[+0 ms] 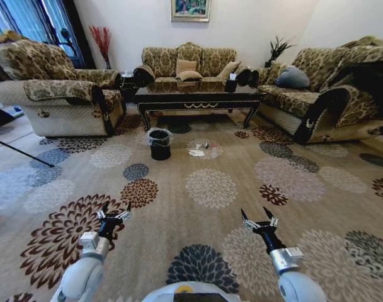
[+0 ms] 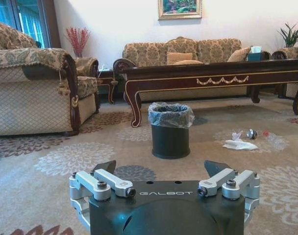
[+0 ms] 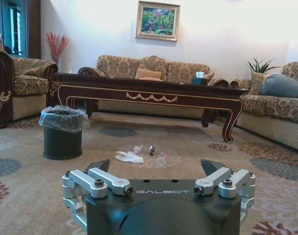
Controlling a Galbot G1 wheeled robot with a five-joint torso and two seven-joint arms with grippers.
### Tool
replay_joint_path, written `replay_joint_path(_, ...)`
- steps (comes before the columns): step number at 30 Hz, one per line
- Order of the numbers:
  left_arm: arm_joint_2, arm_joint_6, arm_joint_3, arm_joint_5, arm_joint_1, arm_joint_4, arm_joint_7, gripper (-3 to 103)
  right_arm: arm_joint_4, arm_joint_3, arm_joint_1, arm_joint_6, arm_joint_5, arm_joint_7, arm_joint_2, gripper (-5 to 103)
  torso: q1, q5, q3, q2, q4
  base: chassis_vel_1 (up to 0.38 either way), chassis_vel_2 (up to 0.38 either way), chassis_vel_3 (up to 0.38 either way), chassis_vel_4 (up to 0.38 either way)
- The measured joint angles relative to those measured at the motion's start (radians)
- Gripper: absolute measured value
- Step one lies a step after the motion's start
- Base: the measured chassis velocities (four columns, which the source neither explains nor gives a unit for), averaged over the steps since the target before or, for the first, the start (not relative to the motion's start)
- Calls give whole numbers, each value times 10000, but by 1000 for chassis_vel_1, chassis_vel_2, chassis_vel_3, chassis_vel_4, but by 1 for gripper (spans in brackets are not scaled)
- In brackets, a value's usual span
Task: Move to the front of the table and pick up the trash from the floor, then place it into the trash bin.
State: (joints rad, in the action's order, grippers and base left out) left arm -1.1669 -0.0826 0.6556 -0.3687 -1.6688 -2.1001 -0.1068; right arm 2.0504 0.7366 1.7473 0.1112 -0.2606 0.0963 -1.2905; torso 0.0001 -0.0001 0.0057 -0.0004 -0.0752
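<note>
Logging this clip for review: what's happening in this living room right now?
Nothing is held yet. The left gripper and right gripper are both open and empty, low over the carpet. Ahead, the trash lies on the floor before the table, beside the trash bin.

A home living room: patterned sofas (image 1: 188, 63) and armchair (image 1: 56, 88) around a dark coffee table (image 1: 198, 97), floral carpet (image 1: 210, 189), framed painting (image 1: 190, 9).

One dark glossy wooden table (image 1: 198, 97), one round black trash bin (image 1: 159, 144), three patterned fabric sofas (image 1: 186, 63), two open black grippers (image 1: 113, 211).
</note>
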Motion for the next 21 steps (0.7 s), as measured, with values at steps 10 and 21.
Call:
replay_joint_path(10, -53, 114, -87, -225, -17, -226, -170, 100, 172, 70, 120, 73, 19, 51, 31, 100, -1, 1, 19, 0, -1, 0, 0, 0, 0)
replay_joint_path(21, -44, 309, -35, -122, -43, -236, -146, 100, 118, 62, 84, 125, -17, 82, -45, 100, -1, 0, 56, -1, 0, -60, 60, 60, -58)
